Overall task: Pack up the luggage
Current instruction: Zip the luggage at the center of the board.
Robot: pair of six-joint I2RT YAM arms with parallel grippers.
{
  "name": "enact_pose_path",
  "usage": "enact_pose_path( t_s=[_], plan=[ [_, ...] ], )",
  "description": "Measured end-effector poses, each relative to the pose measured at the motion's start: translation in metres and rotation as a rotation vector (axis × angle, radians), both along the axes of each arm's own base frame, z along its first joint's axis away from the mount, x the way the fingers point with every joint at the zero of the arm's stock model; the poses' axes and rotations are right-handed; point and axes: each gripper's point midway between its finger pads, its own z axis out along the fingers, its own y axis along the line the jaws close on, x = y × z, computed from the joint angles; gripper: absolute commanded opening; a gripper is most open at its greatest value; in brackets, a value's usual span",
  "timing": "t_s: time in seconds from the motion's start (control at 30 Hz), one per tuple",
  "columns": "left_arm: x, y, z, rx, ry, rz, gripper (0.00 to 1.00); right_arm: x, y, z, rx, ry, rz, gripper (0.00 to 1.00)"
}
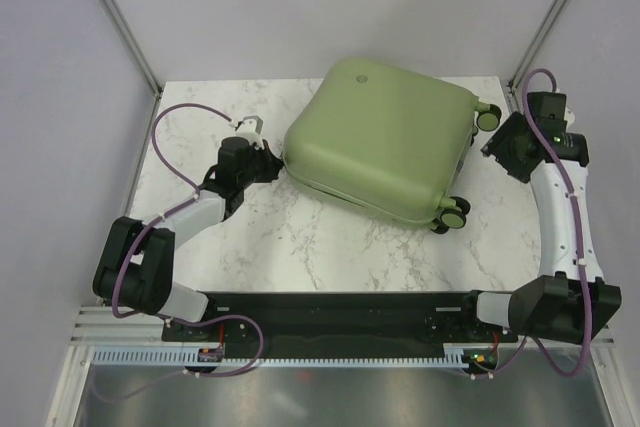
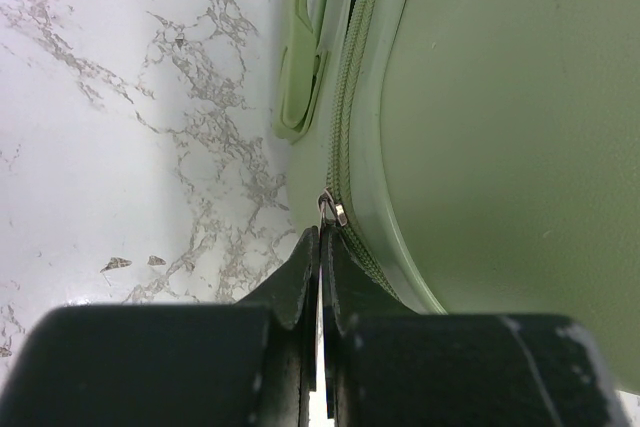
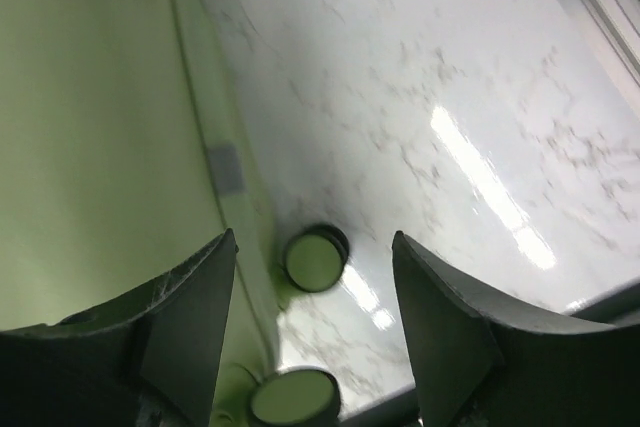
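The sage-green luggage (image 1: 380,137) lies flat and closed on the marble table, wheels to the right. My left gripper (image 1: 272,162) is at its left corner. In the left wrist view the luggage shell (image 2: 500,127) fills the right side, and the left gripper (image 2: 320,232) is shut on the metal zipper pull (image 2: 331,209) at the zipper track (image 2: 350,97). My right gripper (image 1: 495,147) is open and empty beside the wheel side. In the right wrist view the right gripper (image 3: 315,237) hangs over two green wheels (image 3: 315,259), with the luggage shell (image 3: 90,137) at the left.
A green carry handle (image 2: 305,57) lies on the luggage's side past the zipper pull. Two wheels (image 1: 487,117) (image 1: 453,213) stick out toward the right arm. Bare marble table (image 1: 300,247) lies in front of the luggage. Frame posts stand at the back corners.
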Motion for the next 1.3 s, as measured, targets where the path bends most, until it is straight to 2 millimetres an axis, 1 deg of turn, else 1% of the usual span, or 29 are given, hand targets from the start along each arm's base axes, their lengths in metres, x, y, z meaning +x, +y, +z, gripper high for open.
enact_pose_path(
  t_s=[0.07, 0.17, 0.23, 0.3, 0.33, 0.37, 0.43, 0.5, 0.57, 0.73, 0.8, 0.83, 0.9, 1.03, 1.13, 1.2, 1.3],
  plan=[
    [0.0, 0.0, 0.0, 0.0, 0.001, -0.001, 0.02, -0.019, 0.002, -0.011, -0.003, 0.085, 0.024, 0.71],
    [0.0, 0.0, -0.001, -0.001, 0.001, -0.002, 0.02, -0.048, 0.008, -0.037, 0.013, 0.225, 0.059, 0.7],
    [0.001, 0.0, 0.0, -0.002, -0.001, -0.001, 0.02, -0.07, 0.016, -0.053, 0.042, 0.314, 0.089, 0.7],
    [0.002, 0.0, -0.001, -0.003, -0.002, 0.0, 0.02, -0.092, 0.025, -0.064, 0.077, 0.387, 0.12, 0.7],
    [0.003, 0.0, 0.0, -0.003, -0.003, 0.0, 0.02, -0.103, 0.03, -0.067, 0.098, 0.418, 0.137, 0.7],
    [0.003, 0.0, 0.0, -0.003, -0.002, 0.0, 0.02, -0.109, 0.033, -0.069, 0.113, 0.432, 0.149, 0.71],
    [0.003, 0.0, 0.0, -0.003, -0.002, 0.0, 0.02, -0.12, 0.041, -0.064, 0.138, 0.432, 0.179, 0.71],
    [0.003, 0.0, 0.0, -0.003, -0.002, 0.0, 0.02, -0.124, 0.044, -0.052, 0.132, 0.388, 0.205, 0.71],
    [0.003, 0.0, -0.001, -0.003, -0.001, 0.0, 0.02, -0.124, 0.045, -0.034, 0.112, 0.331, 0.23, 0.71],
    [0.003, 0.0, 0.0, -0.002, -0.001, 0.0, 0.02, -0.109, 0.042, 0.021, 0.031, 0.151, 0.284, 0.7],
    [0.003, 0.0, 0.0, -0.003, -0.001, 0.0, 0.02, -0.105, 0.047, 0.032, 0.033, 0.102, 0.32, 0.68],
    [0.003, 0.0, 0.0, -0.003, -0.001, 0.0, 0.02, -0.107, 0.05, 0.031, 0.043, 0.099, 0.336, 0.67],
    [0.003, 0.0, 0.0, -0.003, -0.001, 0.0, 0.02, -0.112, 0.059, 0.022, 0.077, 0.107, 0.379, 0.67],
    [0.003, 0.0, 0.0, -0.003, -0.001, 0.0, 0.02, -0.132, 0.081, -0.009, 0.169, 0.173, 0.467, 0.67],
    [0.003, 0.0, 0.0, -0.003, -0.001, 0.0, 0.02, -0.147, 0.093, -0.027, 0.211, 0.206, 0.52, 0.67],
    [0.003, 0.0, 0.0, -0.003, -0.001, 0.0, 0.02, -0.152, 0.099, -0.031, 0.214, 0.204, 0.555, 0.68],
    [0.003, 0.0, 0.0, -0.003, -0.001, 0.0, 0.02, -0.151, 0.104, -0.028, 0.183, 0.172, 0.617, 0.69]
  ],
)
